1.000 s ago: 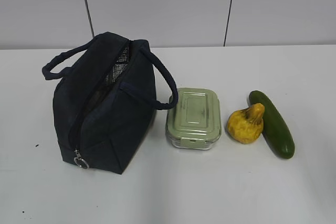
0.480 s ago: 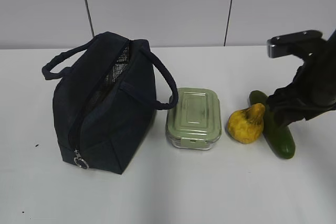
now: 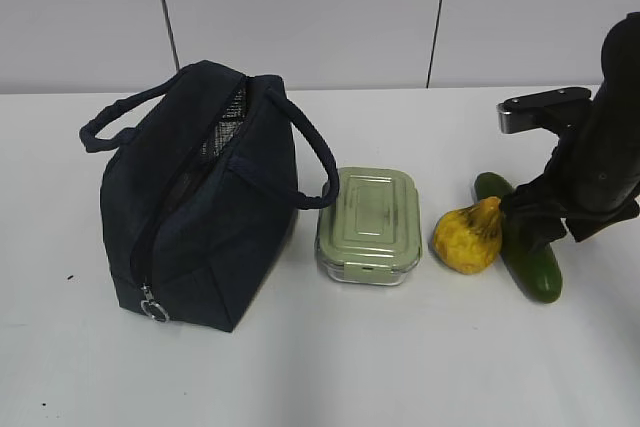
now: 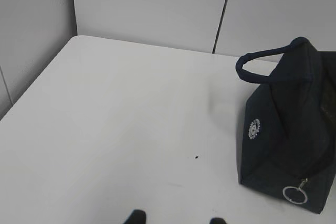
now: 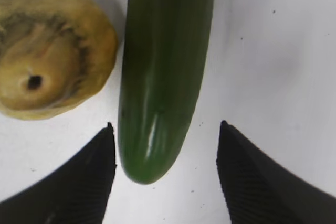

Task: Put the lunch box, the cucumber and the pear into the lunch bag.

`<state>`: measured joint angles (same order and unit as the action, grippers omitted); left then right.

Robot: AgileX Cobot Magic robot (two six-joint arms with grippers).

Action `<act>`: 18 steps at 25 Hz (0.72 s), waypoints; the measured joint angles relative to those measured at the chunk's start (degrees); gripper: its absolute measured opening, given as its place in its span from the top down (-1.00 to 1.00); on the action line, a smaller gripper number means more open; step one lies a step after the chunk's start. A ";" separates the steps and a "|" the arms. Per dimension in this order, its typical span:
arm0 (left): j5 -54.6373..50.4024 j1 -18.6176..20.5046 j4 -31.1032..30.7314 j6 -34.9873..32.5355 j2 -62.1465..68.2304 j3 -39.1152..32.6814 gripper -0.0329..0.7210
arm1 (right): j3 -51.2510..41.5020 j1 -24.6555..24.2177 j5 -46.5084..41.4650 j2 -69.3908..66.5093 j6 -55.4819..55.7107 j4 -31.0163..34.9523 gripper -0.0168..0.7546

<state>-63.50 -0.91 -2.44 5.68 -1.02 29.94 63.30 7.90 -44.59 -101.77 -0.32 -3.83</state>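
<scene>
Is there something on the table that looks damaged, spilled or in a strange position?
Nothing is spilled or broken. The lunch bag stands upright with its zipper partly open. The pear has brownish patches and rests against the cucumber. The lunch box sits flat with its lid on.

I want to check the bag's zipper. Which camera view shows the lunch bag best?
The exterior view: the whole lunch bag shows, its top open on silvery lining. The left wrist view shows one end with the ring pull; the right wrist view shows none.

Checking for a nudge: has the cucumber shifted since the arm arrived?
No. The cucumber lies beside the pear exactly as before.
</scene>
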 joint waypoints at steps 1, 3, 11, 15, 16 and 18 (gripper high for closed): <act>0.00 0.00 0.00 0.00 0.00 0.00 0.29 | -0.02 -0.26 0.38 -0.25 -0.22 0.00 -0.28; 0.00 0.00 0.00 0.00 0.00 0.00 0.29 | 0.03 -0.77 0.89 -0.97 -1.27 0.66 -0.28; 0.00 0.00 0.22 0.00 0.00 0.00 0.29 | 0.11 -0.91 2.88 -3.74 -5.23 5.08 -0.28; 0.00 0.00 0.82 0.00 0.00 0.00 0.29 | 0.11 -0.91 3.37 -4.72 -5.26 5.20 -0.28; 0.00 0.00 1.21 0.00 0.00 0.00 0.29 | 0.11 -0.91 3.37 -5.02 -5.26 5.20 -0.28; 0.00 0.00 1.67 0.00 0.00 0.00 0.28 | 0.17 -0.91 3.52 -5.41 -5.35 5.20 -0.29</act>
<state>-63.50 -0.91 -0.78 5.68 -1.02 29.94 63.47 6.99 -41.08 -107.18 -5.67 1.37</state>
